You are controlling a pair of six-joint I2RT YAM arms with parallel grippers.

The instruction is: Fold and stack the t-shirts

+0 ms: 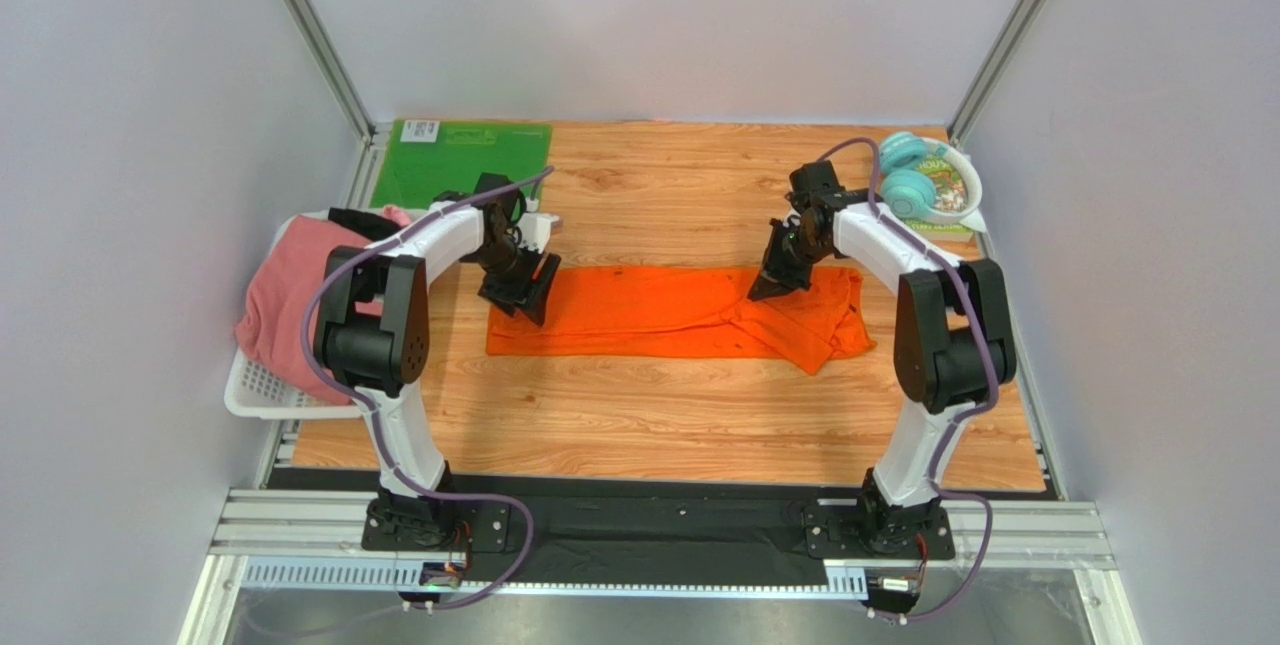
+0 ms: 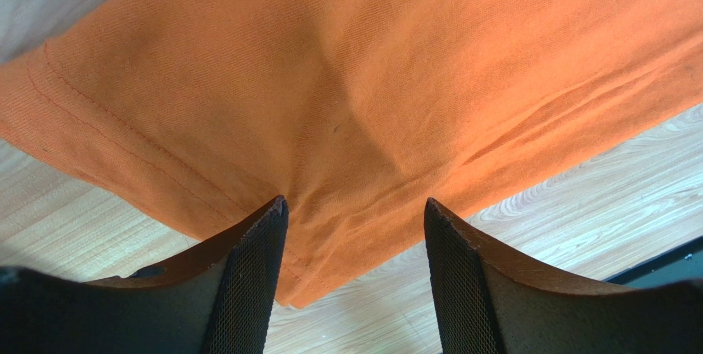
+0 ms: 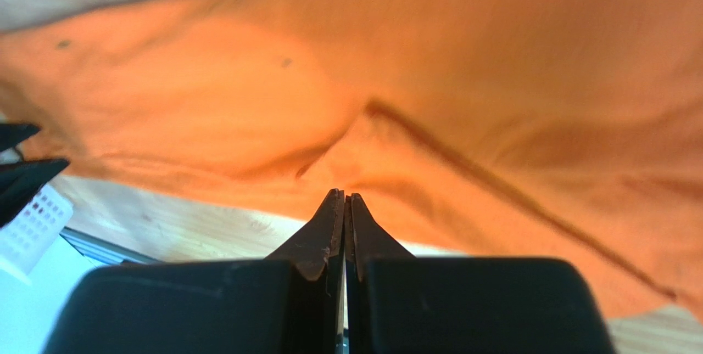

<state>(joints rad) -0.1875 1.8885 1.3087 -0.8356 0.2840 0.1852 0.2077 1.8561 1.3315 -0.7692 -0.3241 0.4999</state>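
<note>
A fold of the orange t-shirt (image 1: 661, 312) looks to be getting set up. It lies mid-table as a long flat band running nine to three o'clock, rumpled at the three end. The right claw (image 3: 345, 196) is pressed together there, holding nothing, just above the cloth. The left claw (image 2: 355, 206) is spread astride the nine o'clock hem corner and needs to close next.

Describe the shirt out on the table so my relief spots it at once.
Find the wooden table. Across its middle lies the orange t-shirt, a long flat strip. It is the only garment on the wood; the pink t-shirt sits in the white basket at left.
</note>
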